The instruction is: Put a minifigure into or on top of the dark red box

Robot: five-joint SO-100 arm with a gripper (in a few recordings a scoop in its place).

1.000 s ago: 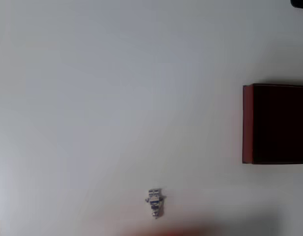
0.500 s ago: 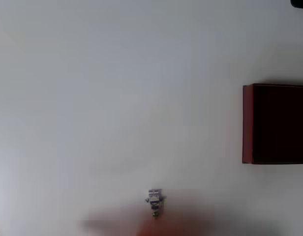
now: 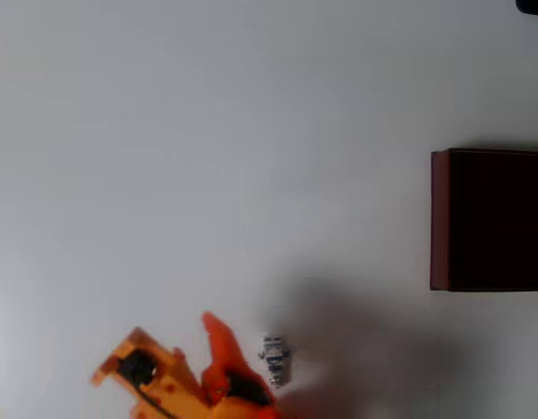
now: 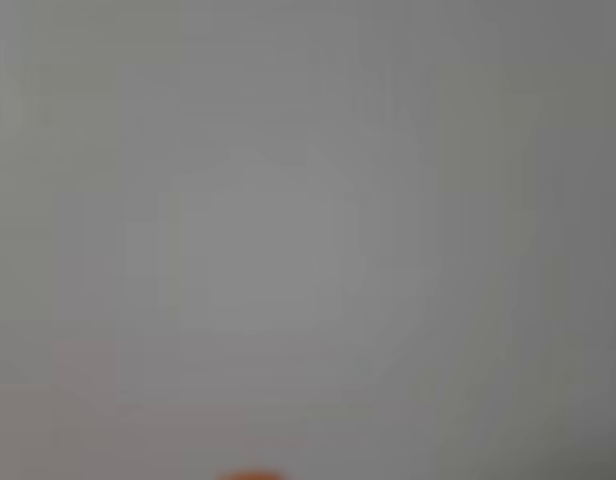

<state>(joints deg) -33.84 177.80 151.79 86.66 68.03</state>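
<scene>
- Overhead, the white worktop (image 3: pixel 208 157) lies bare across the whole left and upper part of the picture, with wide open room on every side but the bottom.
- Low on the left, the orange gripper (image 3: pixel 168 336) reaches in from the bottom edge, its body cut off by that edge.
- Its 2 fingers stand apart: 1 blunt tip at the left (image 3: pixel 134 340) and 1 pointed tip further right (image 3: pixel 215 330), with bare worktop showing in the gap between them.
- Just right of the pointed finger, the minifigure (image 3: pixel 274 356) lies on the worktop, white and grey with small blue and dark marks, outside the gap between the fingers; whether it touches the finger I cannot tell.
- It sits close to the bottom edge, with little room below it and plenty above.
- A soft grey shadow spreads over the worktop to the right of the figure.
- Far right, the dark red box (image 3: pixel 439 218) is cut by the right edge; its red left wall faces the open worktop and its inside looks near-black.
- The box and the minifigure are well apart, with bare worktop between.
- At the wrist, the view is a grey blur with a sliver of orange at the bottom edge.
</scene>
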